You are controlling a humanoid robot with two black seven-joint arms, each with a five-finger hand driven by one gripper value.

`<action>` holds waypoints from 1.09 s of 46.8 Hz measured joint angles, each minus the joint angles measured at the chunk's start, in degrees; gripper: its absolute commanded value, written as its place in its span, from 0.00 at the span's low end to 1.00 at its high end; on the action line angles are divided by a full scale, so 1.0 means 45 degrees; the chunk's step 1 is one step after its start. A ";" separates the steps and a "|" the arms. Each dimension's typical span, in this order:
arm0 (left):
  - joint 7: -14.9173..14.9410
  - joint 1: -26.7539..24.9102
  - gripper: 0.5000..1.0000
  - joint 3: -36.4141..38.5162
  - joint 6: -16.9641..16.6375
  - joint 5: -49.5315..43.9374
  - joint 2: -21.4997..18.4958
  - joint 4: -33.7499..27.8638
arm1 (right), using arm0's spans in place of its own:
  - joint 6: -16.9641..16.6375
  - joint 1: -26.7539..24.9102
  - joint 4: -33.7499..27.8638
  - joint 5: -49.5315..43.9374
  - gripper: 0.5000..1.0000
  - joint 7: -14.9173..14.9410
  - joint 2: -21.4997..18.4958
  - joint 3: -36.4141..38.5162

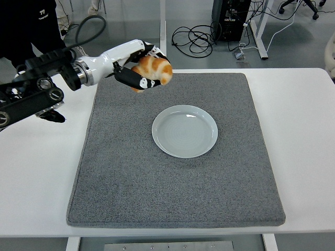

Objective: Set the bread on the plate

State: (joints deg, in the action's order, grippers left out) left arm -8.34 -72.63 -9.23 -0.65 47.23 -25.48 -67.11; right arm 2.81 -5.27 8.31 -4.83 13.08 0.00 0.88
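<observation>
person: at about 10 o'clock, beyond the table's far edge, someone in dark clothing (29,26) stands cut off by the picture's top and left.
my left arm: it comes in from 9 o'clock, black links low over the white table (36,157), then a white forearm rising toward 1 o'clock.
my left hand (137,65): held in the air over the far-left corner of the mat, at about 11 o'clock from the plate. my black fingers (138,81) are wrapped around the bread from below and behind, gripping it.
bread (155,69): a golden-brown croissant-like roll, carried in my left hand, lifted clear of the mat. it sits at 11 o'clock from the plate, near it but not over it, and touches nothing except my fingers.
mat (172,183): a grey felt pad covering the middle of the table, its near edge at 6 o'clock.
plate (185,130): pale, round, lying flat on the mat a little beyond its middle, with nothing on it.
floor beyond the table: at 12 to 1 o'clock, black cables (196,36) coil beside a dark computer case (230,18) and white desk legs.
</observation>
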 measured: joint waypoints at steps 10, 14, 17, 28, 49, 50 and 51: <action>0.0001 -0.0709 0.00 0.1110 -0.0035 0.0172 0.1452 0.0615 | 0.0000 0.0002 -0.0008 0.0000 1.00 0.0001 0.0000 0.0000; -0.0024 -0.0941 0.00 0.1650 -0.0068 0.0292 0.1694 0.0900 | 0.0000 -0.0005 -0.0009 0.0000 1.00 0.0002 0.0000 0.0000; -0.0053 -0.0952 0.00 0.1858 -0.0071 0.0545 0.1900 0.1230 | 0.0000 -0.0010 -0.0018 0.0000 1.00 0.0001 -0.0001 -0.0001; -0.0393 -0.0440 0.00 0.1943 -0.0238 0.2154 0.2872 0.2326 | 0.0000 -0.0019 -0.0048 0.0000 1.00 0.0002 -0.0001 -0.0017; -0.1916 0.1224 0.00 0.2200 -0.1699 0.3644 0.3917 0.4016 | 0.0000 -0.0022 -0.0050 0.0000 1.00 0.0002 -0.0001 -0.0016; -0.2000 0.1263 0.00 0.2233 -0.1774 0.3644 0.4014 0.4157 | 0.0000 -0.0020 -0.0050 0.0000 1.00 0.0003 -0.0001 -0.0016; -0.2104 0.1315 0.00 0.2270 -0.1842 0.3645 0.4125 0.4323 | 0.0000 -0.0020 -0.0050 0.0000 1.00 0.0003 -0.0001 -0.0013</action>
State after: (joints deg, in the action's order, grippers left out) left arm -17.81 -66.71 0.98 -8.93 63.64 -6.91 -47.66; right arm 2.81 -5.36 8.08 -4.83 13.09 0.00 0.82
